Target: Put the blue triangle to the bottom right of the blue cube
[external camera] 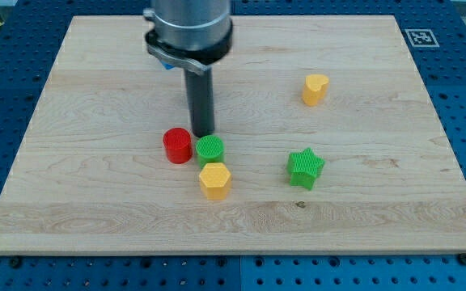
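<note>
My tip [203,133] rests on the board just above the green cylinder [210,149] and to the upper right of the red cylinder [177,145]. A small patch of blue [167,65] shows at the left edge of the arm's body near the view's top. It is a blue block mostly hidden by the arm, and I cannot tell its shape. No other blue block shows, so I cannot tell the blue triangle from the blue cube.
A yellow hexagon [214,179] lies just below the green cylinder. A green star [305,168] lies right of centre. A yellow heart [315,88] lies at the upper right. The wooden board [379,234] sits on a blue perforated table.
</note>
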